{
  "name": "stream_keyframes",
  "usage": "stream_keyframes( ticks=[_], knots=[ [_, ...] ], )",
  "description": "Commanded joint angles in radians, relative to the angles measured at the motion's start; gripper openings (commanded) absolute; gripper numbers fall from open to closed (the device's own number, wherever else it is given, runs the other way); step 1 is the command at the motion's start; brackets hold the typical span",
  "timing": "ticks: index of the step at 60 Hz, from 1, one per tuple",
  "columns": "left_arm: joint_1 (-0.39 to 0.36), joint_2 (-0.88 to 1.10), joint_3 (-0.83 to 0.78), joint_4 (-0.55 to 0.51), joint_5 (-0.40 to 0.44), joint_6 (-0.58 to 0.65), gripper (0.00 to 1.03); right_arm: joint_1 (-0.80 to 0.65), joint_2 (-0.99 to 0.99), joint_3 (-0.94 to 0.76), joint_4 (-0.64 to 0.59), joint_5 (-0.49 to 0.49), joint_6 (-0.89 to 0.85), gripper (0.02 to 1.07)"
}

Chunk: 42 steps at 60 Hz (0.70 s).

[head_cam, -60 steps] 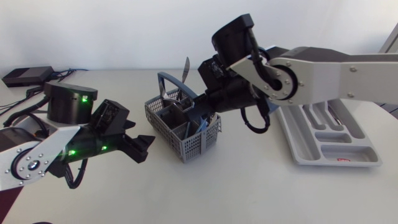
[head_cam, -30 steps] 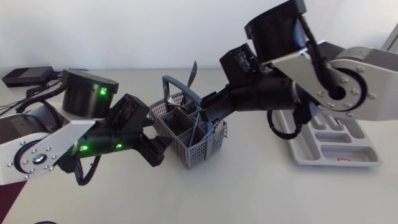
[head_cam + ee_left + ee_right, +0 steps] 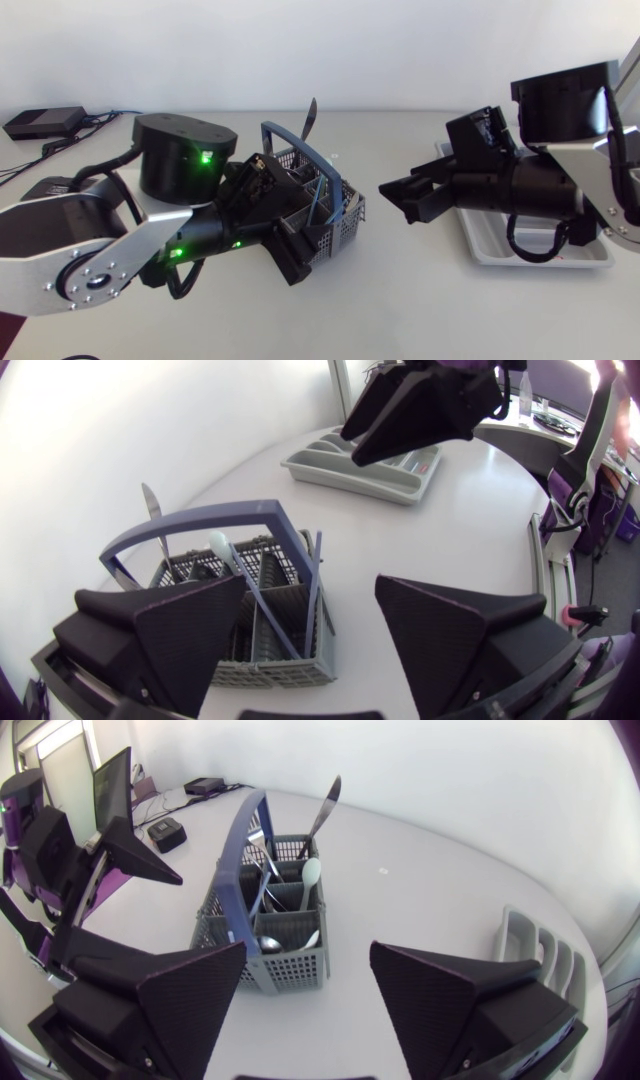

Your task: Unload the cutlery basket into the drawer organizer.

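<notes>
My left gripper (image 3: 312,600) is right by the cutlery basket (image 3: 318,212) in the middle of the table. Its jaws are wide apart and hold nothing. My right gripper (image 3: 405,198), near the drawer organizer (image 3: 370,465), is apart and empty too. A knife (image 3: 308,118) and a spoon (image 3: 311,872) stand in the basket, so I think most of the job is left.

Plastic mesh basket (image 3: 290,965) w/ shiny metal cutlery (image 3: 325,805), matt plastic organizer (image 3: 320,463).
</notes>
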Motion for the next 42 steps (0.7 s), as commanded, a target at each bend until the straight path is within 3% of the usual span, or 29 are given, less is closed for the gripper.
stream_keyframes(
  ticks=[1,6,19,24,42],
  knots=[
    [-0.017,0.030,-0.008,0.029,-0.010,0.045,0.79,-0.028,-0.025,-0.043,0.018,-0.024,-0.030,0.92],
    [-0.034,0.030,-0.022,0.076,-0.010,0.060,0.70,-0.048,-0.042,-0.063,0.025,-0.033,-0.042,0.92],
    [-0.068,0.062,-0.030,0.142,-0.010,0.118,0.65,-0.063,-0.050,-0.105,0.052,-0.045,-0.056,0.92],
    [-0.082,0.089,-0.028,0.157,-0.010,0.144,0.56,-0.063,-0.047,-0.120,0.070,-0.045,-0.056,0.94],
    [-0.074,0.190,0.007,0.219,-0.011,0.172,0.42,-0.059,-0.031,-0.120,0.088,-0.045,-0.056,0.94]
  ],
)
